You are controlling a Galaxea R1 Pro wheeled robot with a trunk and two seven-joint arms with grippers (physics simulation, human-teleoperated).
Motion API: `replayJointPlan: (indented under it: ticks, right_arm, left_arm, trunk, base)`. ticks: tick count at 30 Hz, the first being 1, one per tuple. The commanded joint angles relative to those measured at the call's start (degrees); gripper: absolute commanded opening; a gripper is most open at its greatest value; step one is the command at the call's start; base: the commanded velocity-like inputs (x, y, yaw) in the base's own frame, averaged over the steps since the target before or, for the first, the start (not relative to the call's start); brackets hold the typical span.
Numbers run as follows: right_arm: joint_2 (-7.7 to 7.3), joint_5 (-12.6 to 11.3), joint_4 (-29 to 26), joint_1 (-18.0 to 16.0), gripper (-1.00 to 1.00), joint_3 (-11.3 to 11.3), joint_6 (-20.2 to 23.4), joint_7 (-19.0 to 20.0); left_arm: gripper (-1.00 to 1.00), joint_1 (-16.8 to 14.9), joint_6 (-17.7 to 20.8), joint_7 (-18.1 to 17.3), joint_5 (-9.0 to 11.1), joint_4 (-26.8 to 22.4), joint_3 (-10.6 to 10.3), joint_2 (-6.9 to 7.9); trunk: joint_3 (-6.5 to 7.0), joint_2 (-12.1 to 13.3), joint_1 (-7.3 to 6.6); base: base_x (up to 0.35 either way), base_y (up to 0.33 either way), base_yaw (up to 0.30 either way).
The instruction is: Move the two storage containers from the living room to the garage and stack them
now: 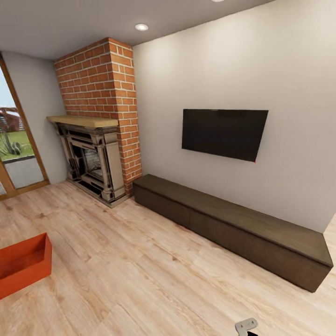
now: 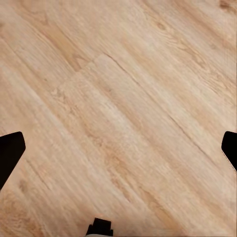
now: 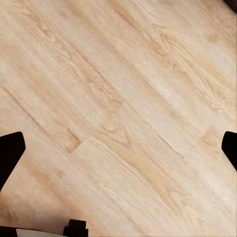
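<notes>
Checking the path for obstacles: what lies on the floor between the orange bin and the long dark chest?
Head view: only bare light wood-plank flooring between the storage container and the dark brown chest.

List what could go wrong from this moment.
1. The red-orange open-top storage container sits cut off at the head view's left edge; approaching it without turning could misjudge its position.
2. Both grippers, left and right, are open above bare wood-plank floor, so no container is secured.
</notes>
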Motion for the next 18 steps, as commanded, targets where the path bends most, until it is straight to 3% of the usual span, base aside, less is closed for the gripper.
replayJointPlan:
  ticks: [1, 6, 18]
  right_arm:
    - [0.00, 0.21, 0.25, -0.10, 1.00, 0.39, -0.36, -0.20]
    - [0.00, 0.22, 0.25, -0.11, 1.00, 0.39, -0.36, -0.21]
    - [0.00, 0.28, 0.25, -0.10, 1.00, 0.39, -0.36, -0.21]
  left_arm:
    - [1.00, -0.10, -0.37, 0.04, 0.01, 0.24, 0.05, -0.01]
    - [1.00, -0.10, -0.37, 0.06, 0.01, 0.24, 0.05, -0.01]
    - [1.00, -0.10, -0.37, 0.09, 0.01, 0.24, 0.05, 0.16]
  trunk:
    - [-0.09, -0.10, 0.07]
    - [-0.09, -0.10, 0.07]
    - [-0.09, -0.10, 0.07]
  base:
    - [0.328, 0.000, 0.010]
    - [0.328, 0.000, 0.145]
    - [0.328, 0.000, 0.274]
